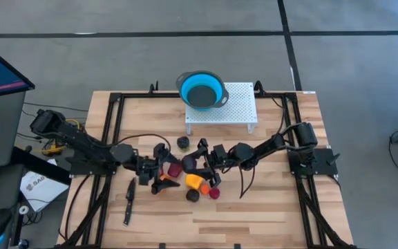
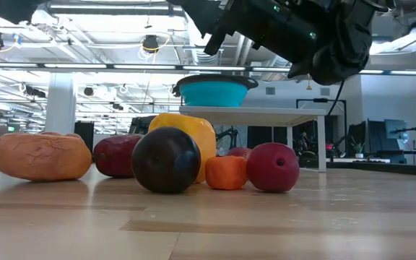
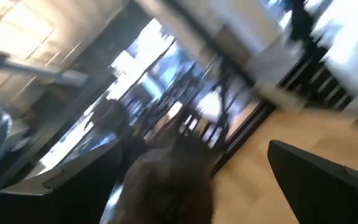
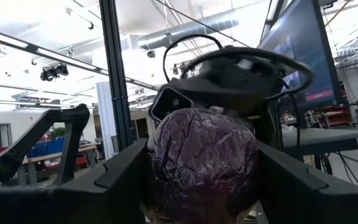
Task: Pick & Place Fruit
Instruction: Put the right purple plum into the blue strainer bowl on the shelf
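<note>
Your right gripper (image 4: 201, 186) is clamping the dark purple, wrinkled round toy fruit (image 4: 204, 158). Both dark fingers (image 4: 126, 177) are pressing its sides, so the gap is only as wide as the fruit. It's raised well above the wooden table (image 1: 268, 207).

From above, the right gripper (image 1: 193, 160) is working mid-table w/ that purple fruit (image 1: 175, 169) just beside it. Your left gripper (image 1: 159, 168) is facing it from the other side, very near. Its wrist view is smeared, but the gripper is wide open.

The other fruit is crowding just in front:
- a yellow-orange piece (image 1: 193, 181)
- a near-black ball (image 1: 193, 196)
- a red ball (image 1: 215, 194)
- a wrinkled orange one (image 1: 164, 181)
- another dark one (image 1: 183, 142), sitting alone toward the round blue bowl (image 1: 201, 88)

The bowl is standing on a white perforated stand (image 1: 237, 107) at the far edge. A slim black knife (image 1: 128, 200) is lying well apart at the left.

You're getting open boards along the near edge and on the right.

The low view is showing the near-black ball (image 2: 166, 160) in front of the yellow piece (image 2: 190, 130).
</note>
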Controlling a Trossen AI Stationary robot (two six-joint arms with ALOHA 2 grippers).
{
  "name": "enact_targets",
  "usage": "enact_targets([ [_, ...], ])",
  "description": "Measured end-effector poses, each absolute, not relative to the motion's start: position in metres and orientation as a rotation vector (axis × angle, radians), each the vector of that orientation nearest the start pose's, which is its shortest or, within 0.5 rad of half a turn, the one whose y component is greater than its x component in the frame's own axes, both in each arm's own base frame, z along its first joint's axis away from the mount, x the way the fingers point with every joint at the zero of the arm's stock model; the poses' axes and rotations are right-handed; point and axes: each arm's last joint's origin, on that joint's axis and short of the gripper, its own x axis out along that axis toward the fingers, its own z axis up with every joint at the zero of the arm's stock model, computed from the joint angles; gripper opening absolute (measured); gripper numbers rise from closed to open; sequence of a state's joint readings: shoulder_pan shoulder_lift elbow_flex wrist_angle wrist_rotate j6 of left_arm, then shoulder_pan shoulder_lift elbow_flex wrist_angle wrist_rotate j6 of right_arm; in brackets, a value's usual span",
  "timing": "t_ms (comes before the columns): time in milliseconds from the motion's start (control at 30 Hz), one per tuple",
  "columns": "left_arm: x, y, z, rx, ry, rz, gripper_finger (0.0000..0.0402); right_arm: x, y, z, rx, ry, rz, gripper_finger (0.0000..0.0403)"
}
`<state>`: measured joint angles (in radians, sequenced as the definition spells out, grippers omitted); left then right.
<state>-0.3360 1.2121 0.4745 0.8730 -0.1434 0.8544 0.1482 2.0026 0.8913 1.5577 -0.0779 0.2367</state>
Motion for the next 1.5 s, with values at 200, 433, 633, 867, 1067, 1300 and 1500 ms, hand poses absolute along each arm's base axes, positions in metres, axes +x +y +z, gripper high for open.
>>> enact_targets([
  [200, 0.243, -0.079, 0.236, 1.022, -0.224, -0.042, 0.0396, 0.377, 0.059, 0.195, 0.248, -0.430, 0.275, 0.0247],
  [433, 0.270, -0.084, 0.227, 1.070, -0.103, 0.114, 0.0395, 0.379, 0.059, 0.196, 0.248, -0.426, 0.274, 0.0247],
  [633, 0.271, -0.092, 0.234, 1.038, -0.077, 0.204, 0.0349, 0.379, 0.059, 0.196, 0.248, -0.423, 0.274, 0.0247],
  [867, 0.263, -0.105, 0.237, 1.028, -0.067, 0.215, 0.0285, 0.379, 0.059, 0.197, 0.252, -0.423, 0.271, 0.0247],
  [1067, 0.263, -0.103, 0.237, 1.018, -0.040, 0.257, 0.0301, 0.379, 0.058, 0.196, 0.252, -0.424, 0.266, 0.0247],
  [1300, 0.262, -0.105, 0.237, 0.990, -0.039, 0.263, 0.0271, 0.380, 0.054, 0.195, 0.276, -0.412, 0.259, 0.0266],
  [1500, 0.262, -0.105, 0.238, 0.953, -0.043, 0.267, 0.0254, 0.381, 0.049, 0.195, 0.294, -0.405, 0.262, 0.0295],
])
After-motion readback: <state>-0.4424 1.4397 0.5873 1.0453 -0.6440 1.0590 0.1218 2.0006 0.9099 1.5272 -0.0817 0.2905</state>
